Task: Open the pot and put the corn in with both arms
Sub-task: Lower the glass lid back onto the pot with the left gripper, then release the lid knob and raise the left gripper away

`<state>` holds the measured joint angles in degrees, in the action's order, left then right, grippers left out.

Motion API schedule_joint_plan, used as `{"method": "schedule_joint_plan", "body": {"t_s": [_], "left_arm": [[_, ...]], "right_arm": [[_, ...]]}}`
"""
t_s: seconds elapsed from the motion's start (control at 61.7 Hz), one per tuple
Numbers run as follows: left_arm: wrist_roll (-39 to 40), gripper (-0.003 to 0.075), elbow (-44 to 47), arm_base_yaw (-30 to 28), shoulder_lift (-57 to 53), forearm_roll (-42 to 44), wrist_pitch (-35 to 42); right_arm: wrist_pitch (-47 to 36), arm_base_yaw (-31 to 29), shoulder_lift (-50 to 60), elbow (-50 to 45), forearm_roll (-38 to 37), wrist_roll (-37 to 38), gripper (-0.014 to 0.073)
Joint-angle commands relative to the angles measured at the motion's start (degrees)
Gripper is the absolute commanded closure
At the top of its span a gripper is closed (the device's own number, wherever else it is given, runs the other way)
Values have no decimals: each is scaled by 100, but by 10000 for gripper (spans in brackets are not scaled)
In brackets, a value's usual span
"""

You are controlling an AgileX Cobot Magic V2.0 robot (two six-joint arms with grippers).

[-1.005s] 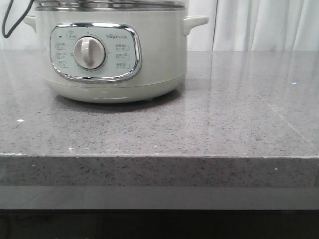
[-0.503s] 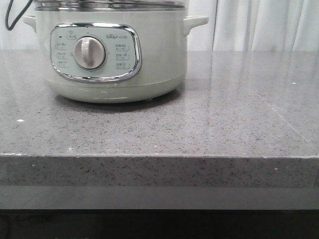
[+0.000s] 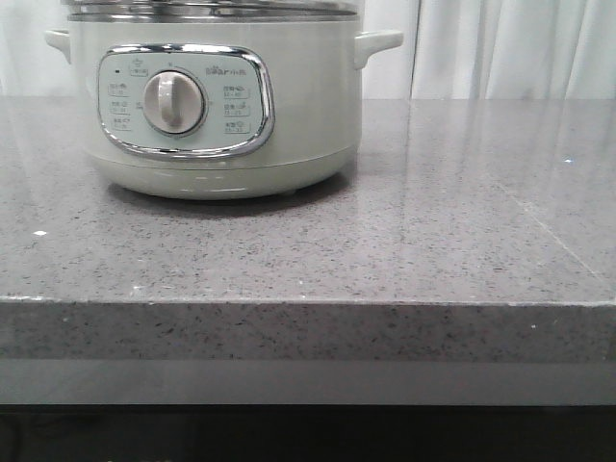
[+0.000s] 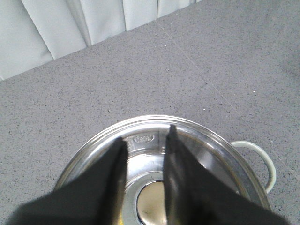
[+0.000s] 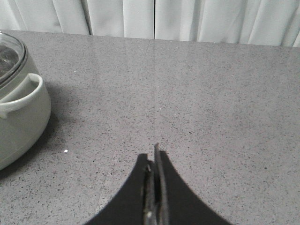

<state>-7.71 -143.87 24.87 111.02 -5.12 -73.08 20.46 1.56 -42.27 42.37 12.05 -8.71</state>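
Pot with lid on

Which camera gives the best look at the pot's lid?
The left wrist view: it looks down on the lid, with the left gripper open above it. The front view catches only its steel rim; the right wrist view, an edge.

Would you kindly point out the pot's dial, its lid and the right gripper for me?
dial [image 3: 174,103], front view, centre of the silver knob.
lid [image 4: 143,138], left wrist view, steel rim beyond the open jaws.
right gripper [image 5: 153,158], right wrist view, tips of the closed jaws.
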Motion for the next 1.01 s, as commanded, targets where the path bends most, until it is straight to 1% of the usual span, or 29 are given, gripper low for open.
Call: {"method": "schedule_joint_plan", "body": {"t_s": [0.0,0.032,0.243,0.341,0.503,0.632,0.746,0.827,0.876,0.989], "left_arm": [[46,715,-158,33,-397,61,97],[46,740,-158,33,-407,87,97],[221,741,-58,22,-565,581,97],[254,741,232,-54,-773,728,97],[338,741,997,-337,-1403,717,230],[338,741,1971,-442,-2128,717,922],[338,741,2976,-442,-2894,717,1585],[375,741,3987,-442,-3489,717,2085],[389,741,4641,-442,-3891,694,2521],[389,741,6046,-442,-4739,564,3325]], "right_arm": [[-441,-33,35,166,21,-57,712],[-441,-33,35,166,21,-57,712],[-487,4,35,166,16,-57,712],[-568,85,35,166,-17,-91,714],[-621,502,35,166,-98,-392,714],[-708,898,54,166,-98,-403,714],[-851,1073,191,127,-98,-403,714],[-1009,1092,375,17,-98,-403,714],[-1094,1092,544,-112,-98,-403,714],[-1107,1092,893,-403,-98,-403,714]]}}
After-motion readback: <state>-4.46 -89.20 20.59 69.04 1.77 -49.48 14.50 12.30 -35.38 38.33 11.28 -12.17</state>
